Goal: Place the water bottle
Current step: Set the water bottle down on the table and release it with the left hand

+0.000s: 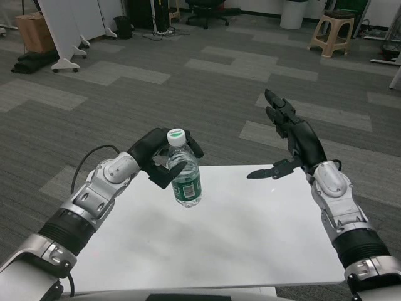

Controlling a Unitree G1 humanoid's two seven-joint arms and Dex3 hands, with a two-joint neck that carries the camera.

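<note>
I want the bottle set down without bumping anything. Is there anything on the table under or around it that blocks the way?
Nothing visible does. The left hand holds the water bottle over the white table, whose top shows no other things. The right hand hangs open, well off to the side.

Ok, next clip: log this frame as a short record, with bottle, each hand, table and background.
bottle: clear water bottle, white cap, green label, roughly upright at the table's far left part; contact with the surface cannot be told
left hand: left hand holds the bottle's upper part, fingers around the neck
right hand: right hand open, raised above the far right edge
table: white table
background: grey carpet, beige stool
</note>
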